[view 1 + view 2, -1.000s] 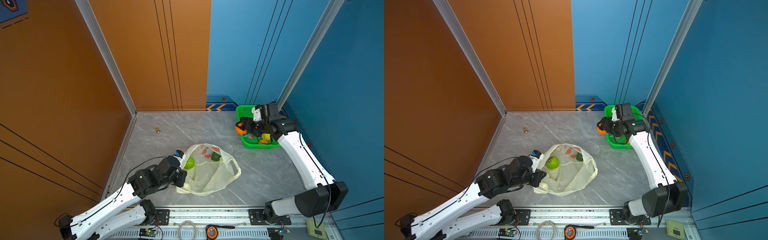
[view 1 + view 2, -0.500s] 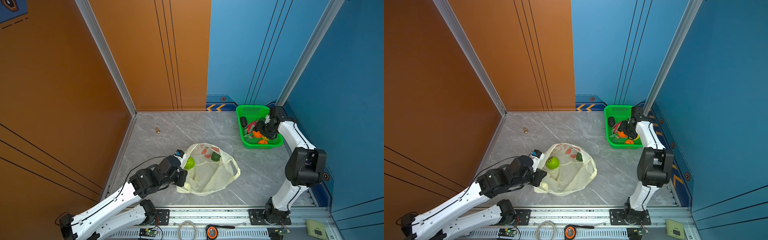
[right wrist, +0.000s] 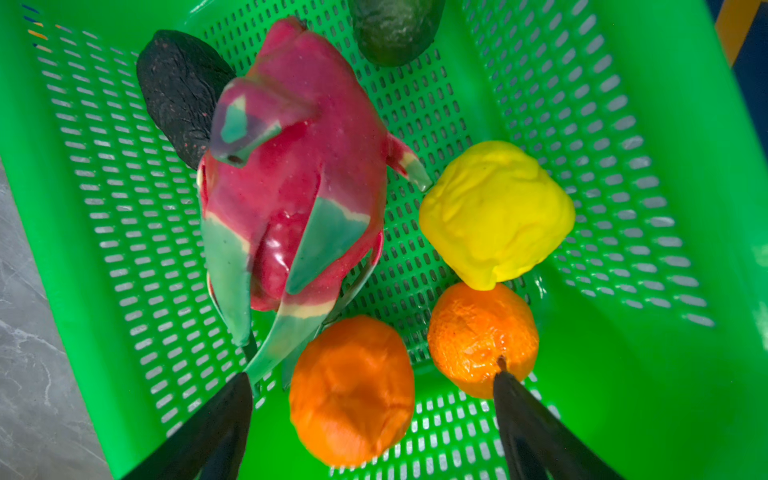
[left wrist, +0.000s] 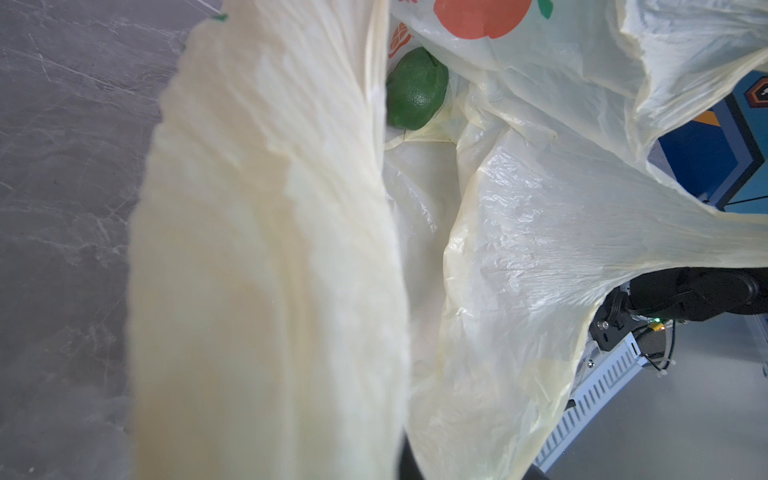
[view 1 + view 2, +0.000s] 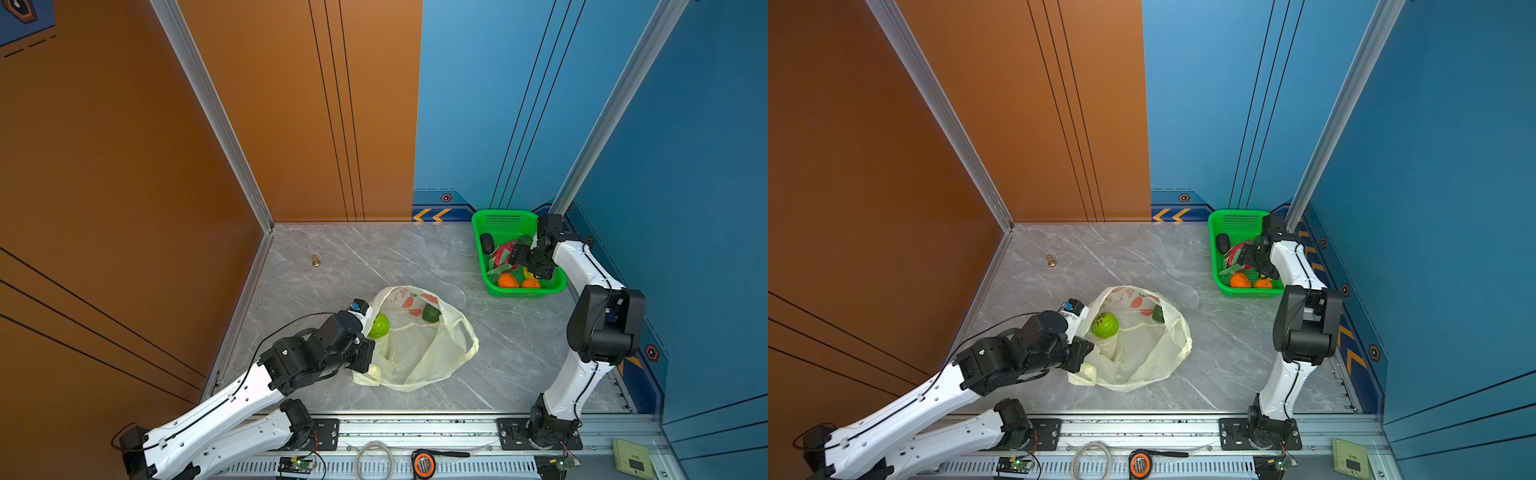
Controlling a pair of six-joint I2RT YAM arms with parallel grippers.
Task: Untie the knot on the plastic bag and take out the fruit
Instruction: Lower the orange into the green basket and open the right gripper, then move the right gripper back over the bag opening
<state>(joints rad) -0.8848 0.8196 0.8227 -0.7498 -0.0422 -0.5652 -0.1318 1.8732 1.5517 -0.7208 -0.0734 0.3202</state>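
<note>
Plastic bag [image 5: 415, 357], limp, slippery film lying open on the tabletop [image 5: 332, 257] around a light green fruit [image 5: 379, 326] and a dark green fruit [image 5: 431, 313], likely best pinched at its rim, where the left gripper [image 5: 366, 358] clamps it; right gripper [image 3: 372, 376] spread empty over the green basket [image 5: 500, 216].

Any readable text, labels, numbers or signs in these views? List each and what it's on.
No word or number is legible in any view.
plastic bag: orange printed characters beside the fruit prints, too blurred to read.
tape measure: marking on its face, too small to read.
blue wall band: yellow chevrons and a hexagon emblem, no text.
</note>
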